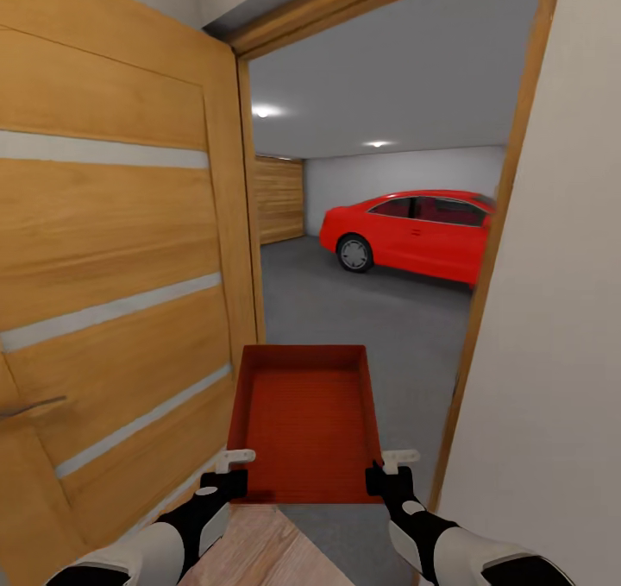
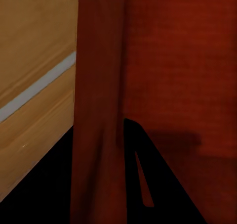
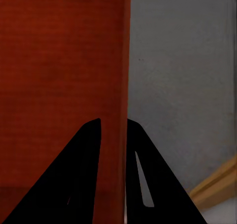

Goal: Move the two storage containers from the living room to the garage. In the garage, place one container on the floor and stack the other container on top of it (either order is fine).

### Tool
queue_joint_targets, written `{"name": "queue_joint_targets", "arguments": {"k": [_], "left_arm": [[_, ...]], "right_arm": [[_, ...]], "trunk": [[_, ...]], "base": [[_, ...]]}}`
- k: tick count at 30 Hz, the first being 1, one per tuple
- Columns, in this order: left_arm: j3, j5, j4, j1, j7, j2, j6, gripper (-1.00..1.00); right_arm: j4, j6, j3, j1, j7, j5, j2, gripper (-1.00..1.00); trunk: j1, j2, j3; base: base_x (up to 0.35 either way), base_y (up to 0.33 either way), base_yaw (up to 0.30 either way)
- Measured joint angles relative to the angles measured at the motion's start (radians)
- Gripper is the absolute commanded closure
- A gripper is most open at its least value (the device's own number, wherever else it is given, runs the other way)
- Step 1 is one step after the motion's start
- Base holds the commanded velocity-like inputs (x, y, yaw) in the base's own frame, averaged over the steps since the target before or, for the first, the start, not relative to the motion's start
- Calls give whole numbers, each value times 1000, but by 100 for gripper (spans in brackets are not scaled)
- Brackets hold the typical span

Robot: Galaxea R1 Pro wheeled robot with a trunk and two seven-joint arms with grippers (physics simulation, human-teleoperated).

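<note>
Head view: one storage container [image 1: 304, 422] (orange-red, lidless) is clamped at its near corners by left gripper [image 1: 226, 474] and right gripper [image 1: 386, 474], garage [image 1: 388, 172] ahead.

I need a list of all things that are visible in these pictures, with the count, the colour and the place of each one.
container: 1, orange-red, open top, held between both grippers in the doorway
door: 1, light wood with pale stripes, open, on the left
door frame: 1, light wood, around the opening
car: 1, red, in the garage, far right
garage doors: wooden planks, far left of the garage
garage floor: dark grey, beyond the doorway
wood floor: light planks, just below the container
ceiling lights: 2, white, garage ceiling
wall: white, on the right
left gripper: shut on the container's left wall
right gripper: shut on the container's right wall
</note>
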Motion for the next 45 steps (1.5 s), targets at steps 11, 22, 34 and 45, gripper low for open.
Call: {"name": "queue_joint_targets", "arguments": {"k": [11,22,34,45], "left_arm": [[0,0,0,0,0,0,0,100],[0,0,0,0,0,0,0,100],[0,0,0,0,1,0,0,100],[0,0,0,0,2,-2,0,100]], "right_arm": [[0,0,0,0,0,1,0,100],[0,0,0,0,0,-1,0,100],[0,0,2,0,0,-3,0,100],[0,0,0,0,2,-1,-2,100]], "trunk": [[0,0,0],[0,0,0],[0,0,0],[0,0,0]], "base": [[306,188,-273],[306,192,-115],[306,193,-139],[305,193,-269]]}}
